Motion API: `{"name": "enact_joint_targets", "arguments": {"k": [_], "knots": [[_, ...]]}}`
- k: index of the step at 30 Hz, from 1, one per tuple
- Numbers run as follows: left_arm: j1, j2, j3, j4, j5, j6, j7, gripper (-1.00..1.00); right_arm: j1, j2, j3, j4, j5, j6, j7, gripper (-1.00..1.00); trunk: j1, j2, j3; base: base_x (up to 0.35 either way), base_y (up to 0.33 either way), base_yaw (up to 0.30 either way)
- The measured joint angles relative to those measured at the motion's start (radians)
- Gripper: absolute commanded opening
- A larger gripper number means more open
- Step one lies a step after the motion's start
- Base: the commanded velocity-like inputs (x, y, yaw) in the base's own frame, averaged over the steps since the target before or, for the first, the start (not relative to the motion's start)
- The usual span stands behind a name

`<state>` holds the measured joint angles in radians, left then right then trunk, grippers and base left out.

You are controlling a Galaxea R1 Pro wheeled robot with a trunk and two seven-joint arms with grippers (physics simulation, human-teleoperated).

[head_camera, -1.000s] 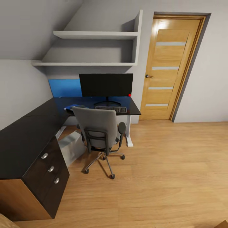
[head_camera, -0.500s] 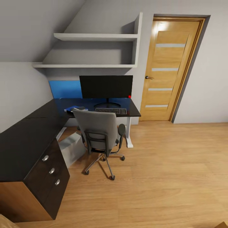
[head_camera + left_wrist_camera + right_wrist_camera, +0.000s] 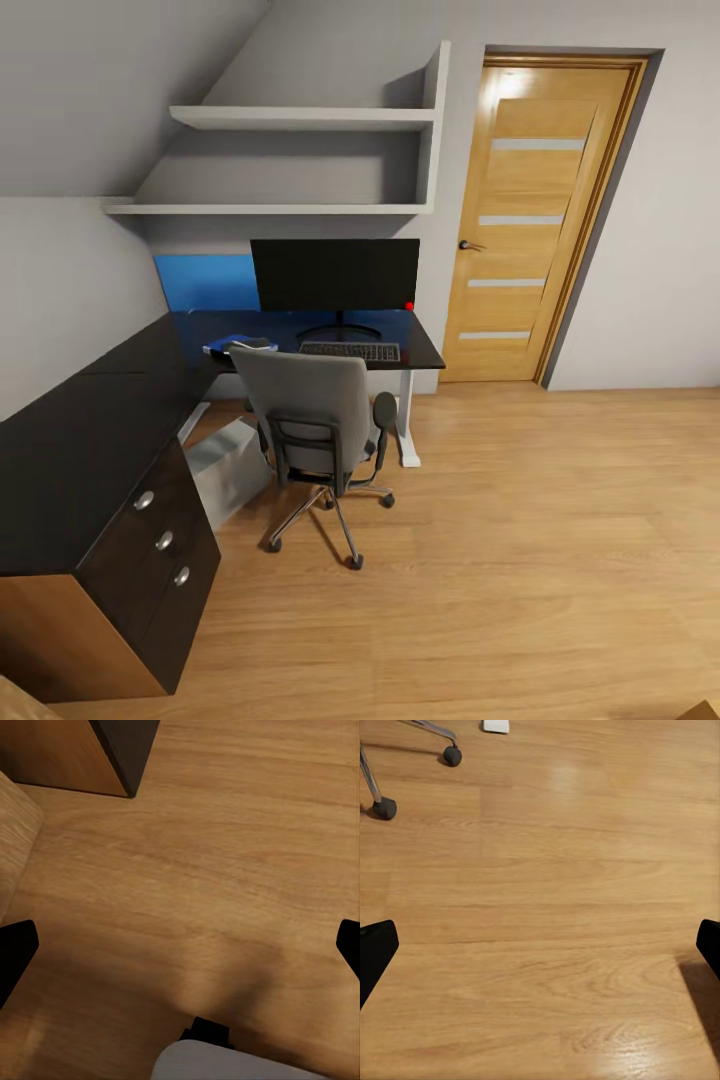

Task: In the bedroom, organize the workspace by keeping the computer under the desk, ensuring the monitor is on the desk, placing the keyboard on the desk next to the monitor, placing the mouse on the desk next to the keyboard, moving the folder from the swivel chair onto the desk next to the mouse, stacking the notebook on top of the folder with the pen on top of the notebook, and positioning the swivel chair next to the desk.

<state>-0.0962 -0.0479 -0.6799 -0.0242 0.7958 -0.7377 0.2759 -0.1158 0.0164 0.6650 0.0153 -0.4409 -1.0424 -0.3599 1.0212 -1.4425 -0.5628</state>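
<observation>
One monitor (image 3: 335,271), one keyboard (image 3: 350,351), one folder (image 3: 228,345) on black desk (image 3: 70,450), one swivel chair (image 3: 315,425), three drawers, plank floor (image 3: 520,540), left gripper (image 3: 180,945) and right gripper (image 3: 540,949) both spread wide, unloaded.

No text, label, brand, number or sign can be read anywhere. The thin black widescreen monitor (image 3: 335,272) has a blank dark screen, with a small red dot at its lower right corner; the slim black keyboard (image 3: 350,351) shows key rows too small to read.
</observation>
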Motion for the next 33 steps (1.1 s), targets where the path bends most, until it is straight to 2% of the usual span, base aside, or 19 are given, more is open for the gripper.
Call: {"name": "enact_joint_targets", "arguments": {"k": [33], "knots": [[0.0,-0.001,-0.005,0.0,-0.001,0.007,-0.002,1.0,0.0,0.0,0.0,0.0,0.0,0.0,0.0,1.0,0.0,0.0,0.0,0.0,0.0,0.0]]}}
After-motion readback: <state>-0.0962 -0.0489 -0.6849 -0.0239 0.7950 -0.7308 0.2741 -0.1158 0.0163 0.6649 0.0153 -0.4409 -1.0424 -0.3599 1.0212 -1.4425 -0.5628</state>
